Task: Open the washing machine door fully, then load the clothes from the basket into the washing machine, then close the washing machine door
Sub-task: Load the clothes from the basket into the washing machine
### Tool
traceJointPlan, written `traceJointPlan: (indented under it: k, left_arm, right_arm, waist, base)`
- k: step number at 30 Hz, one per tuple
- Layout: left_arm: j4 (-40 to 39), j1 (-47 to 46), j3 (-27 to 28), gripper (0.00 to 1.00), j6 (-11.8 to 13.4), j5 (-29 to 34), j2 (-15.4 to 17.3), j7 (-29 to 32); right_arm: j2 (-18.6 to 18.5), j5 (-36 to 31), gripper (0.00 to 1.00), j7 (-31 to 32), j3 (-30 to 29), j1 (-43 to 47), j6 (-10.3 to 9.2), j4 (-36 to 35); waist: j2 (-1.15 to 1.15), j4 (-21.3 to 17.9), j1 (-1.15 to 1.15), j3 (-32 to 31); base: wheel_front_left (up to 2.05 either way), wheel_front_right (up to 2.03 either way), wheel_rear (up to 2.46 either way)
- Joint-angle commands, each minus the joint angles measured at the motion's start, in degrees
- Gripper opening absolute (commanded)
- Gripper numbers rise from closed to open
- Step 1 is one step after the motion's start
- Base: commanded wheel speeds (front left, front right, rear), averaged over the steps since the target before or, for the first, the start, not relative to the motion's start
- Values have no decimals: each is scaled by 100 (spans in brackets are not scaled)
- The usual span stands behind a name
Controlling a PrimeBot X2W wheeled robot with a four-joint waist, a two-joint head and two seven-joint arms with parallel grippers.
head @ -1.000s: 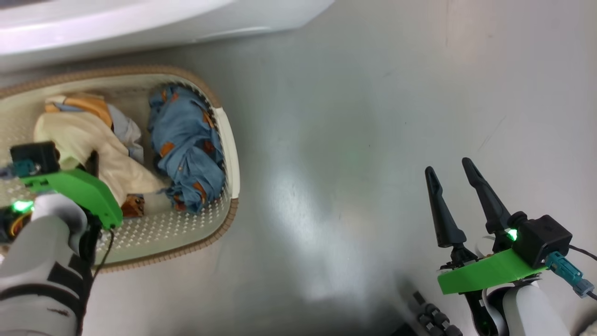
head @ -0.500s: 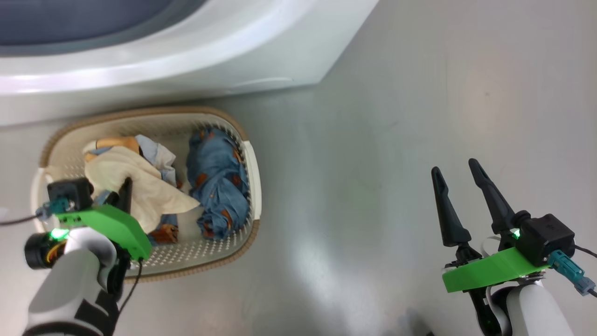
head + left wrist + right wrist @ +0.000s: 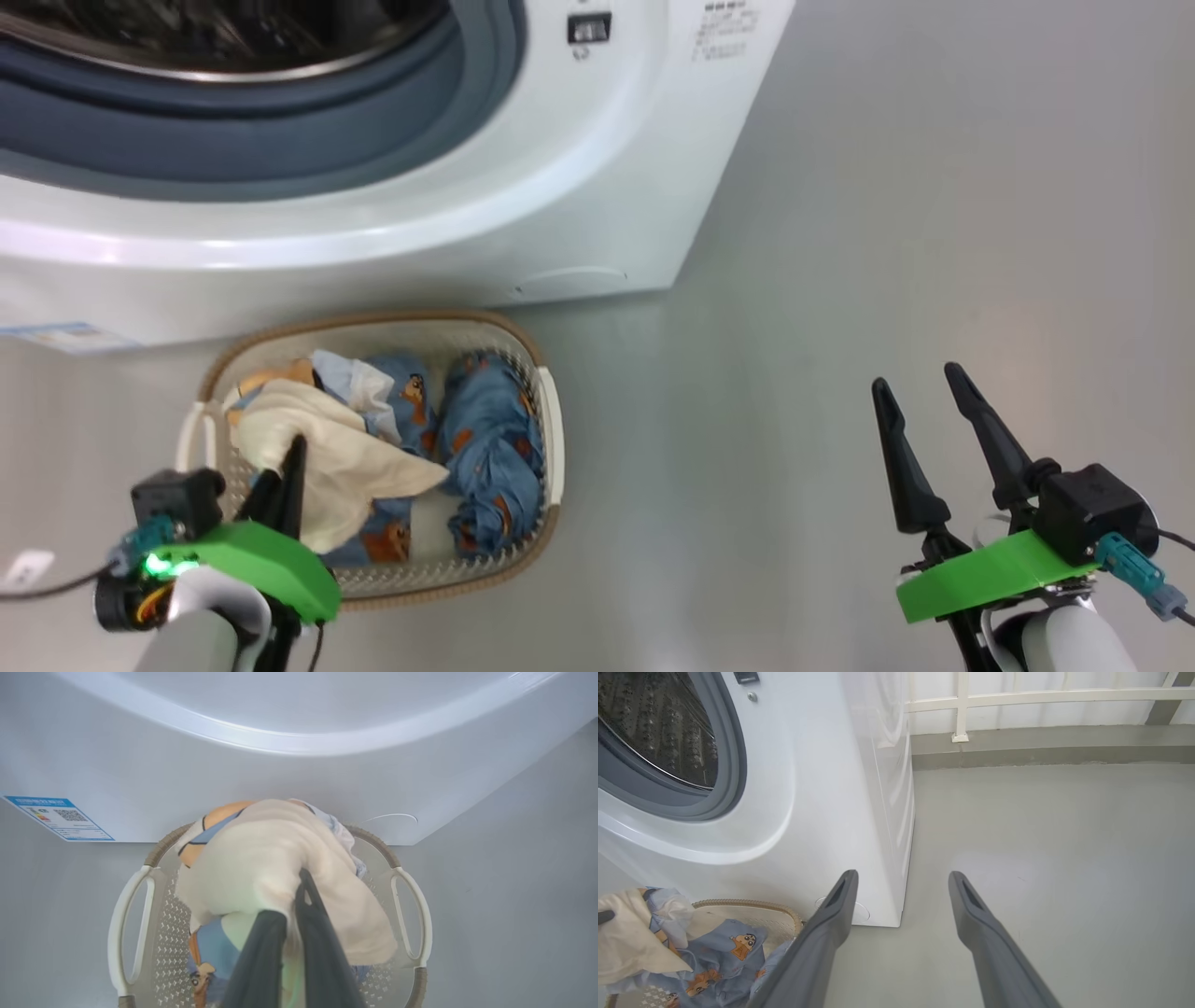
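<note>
lifted since a second ago: left gripper [image 3: 282, 459], up out of the basket [image 3: 373, 322] with the cream garment [image 3: 261, 858] in tow. head view tilted up as well, hence more of the washing machine [image 3: 579, 187] in frame; no shift of the basket on the floor [image 3: 887, 233].

clothes: cream garment soft and bunched, orange and blue panels at its far end, hanging in a fold over the middle of the basket, one corner draped across the light blue garment [image 3: 490, 439]. latter crumpled inside the basket, mostly right half, with orange cartoon print [image 3: 740, 942].

left arm: above the near left edge of the basket, fingers pointed toward the machine, jaws clamped tight on a fold of cream cloth.
right gripper [image 3: 915, 375]: well to the right of the basket, over bare floor, fingers spread wide apart, holding nothing.

washing machine: directly behind the basket, close to its far rim; steel drum [image 3: 233, 28] and grey-blue gasket [image 3: 280, 121] exposed.

writing: blue label [image 3: 58, 816] low on the machine front, behind and left of the basket, with a qr code, text too small to read. grey print [image 3: 728, 28] far behind and right of the basket, also unreadable. round cap [image 3: 569, 278] just behind the basket's far right corner.
</note>
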Motion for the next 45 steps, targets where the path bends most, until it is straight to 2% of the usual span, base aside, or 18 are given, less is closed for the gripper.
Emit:
traceJointPlan:
  k: [1,10,21,30,45]
  left_arm:
    - [-188,140,218,0,25,73,140,-77]
    - [-1769,981,688,0,23,561,-102,-77]
    - [-3723,1766,1043,0,-20,1125,-264,-77]
    - [-4350,2420,1240,0,-33,1325,-366,-77]
    - [-4391,2825,1422,0,-44,1437,-477,-78]
  right_arm:
    - [-43,-12,100,-68,107,138,9,-108]
    - [-148,75,100,-68,95,391,9,-7]
    - [-272,143,100,-68,109,662,9,54]
    - [-341,198,100,-68,154,880,9,83]
    - [-345,228,100,-68,201,1054,9,39]
  waist:
    - [0,200,0,-459]
    - [0,421,0,-1199]
    - [0,490,0,-1888]
    - [0,470,0,-2377]
    - [0,422,0,-2543]
  base:
    - [0,0,0]
    - [0,0,0]
    - [0,0,0]
    - [0,0,0]
    - [0,0,0]
